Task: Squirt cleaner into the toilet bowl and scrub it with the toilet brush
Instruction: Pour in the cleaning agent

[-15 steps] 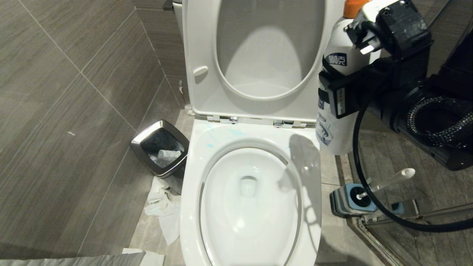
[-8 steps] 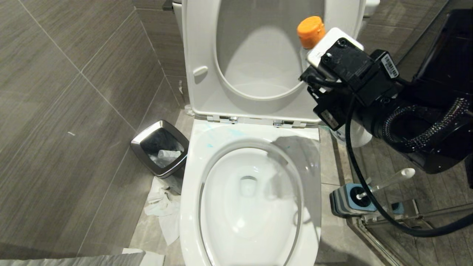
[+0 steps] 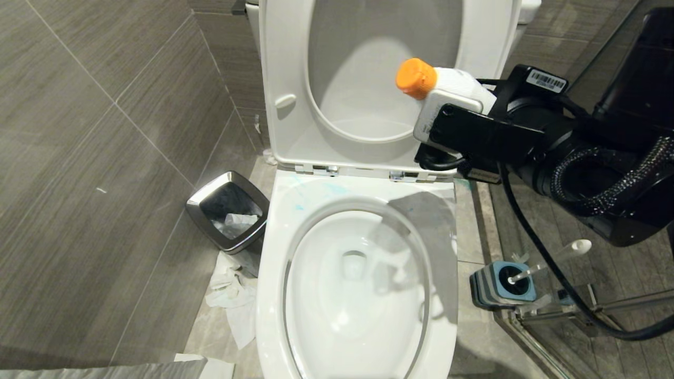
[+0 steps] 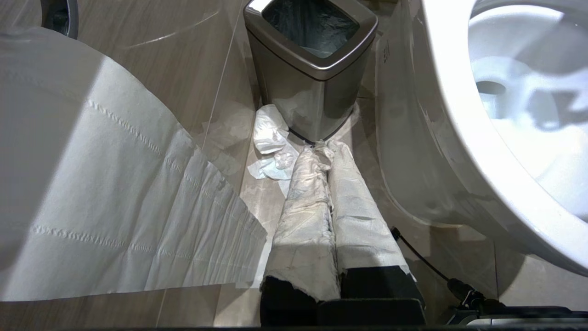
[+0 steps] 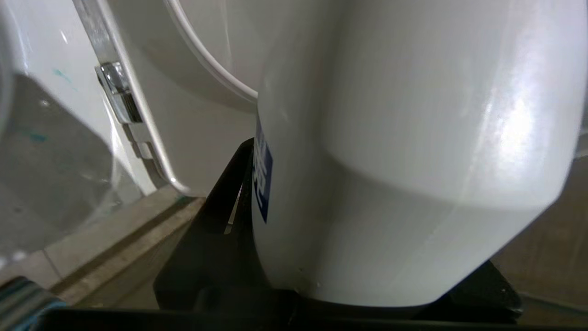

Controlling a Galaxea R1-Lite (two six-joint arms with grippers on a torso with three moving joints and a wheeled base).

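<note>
Where the seat is raised: toilet bowl (image 3: 358,295), blue smears at its rear rim.
Right gripper (image 3: 447,137): clamped on tilted cleaner bottle (image 3: 453,87).
Left gripper (image 4: 328,184): closed, empty.
Toilet brush (image 3: 553,260): kept in holder (image 3: 500,284).

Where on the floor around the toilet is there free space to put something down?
Floor left of the toilet bowl is crowded: bin and crumpled paper. The right side holds the brush holder; only a bare tile strip stays free between bowl and holder.
</note>
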